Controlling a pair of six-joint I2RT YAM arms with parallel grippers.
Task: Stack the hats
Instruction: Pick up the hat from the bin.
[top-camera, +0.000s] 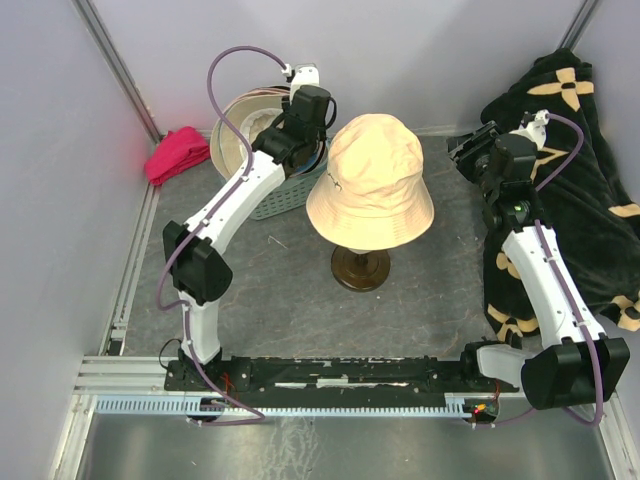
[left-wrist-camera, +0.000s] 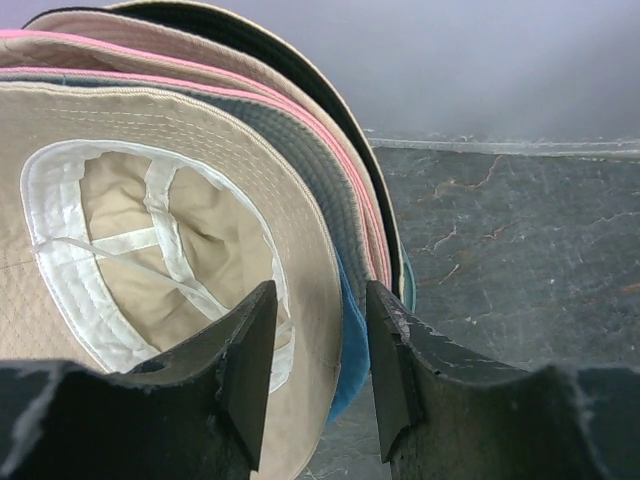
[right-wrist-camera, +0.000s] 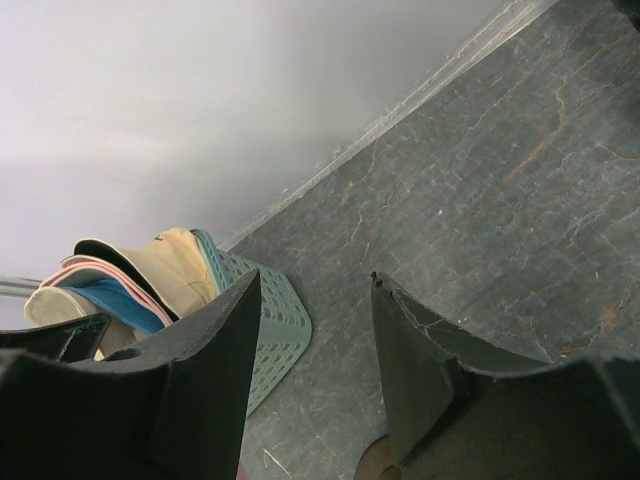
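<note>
Many hats (left-wrist-camera: 180, 230) sit in the green basket (right-wrist-camera: 275, 330), left gripper (left-wrist-camera: 320, 300) spread around their brims; right gripper (right-wrist-camera: 315, 290) spread over gray table (right-wrist-camera: 480, 200).

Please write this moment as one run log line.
left gripper: open, at hats in basket | right gripper: open, empty | peach hat: on stand
</note>
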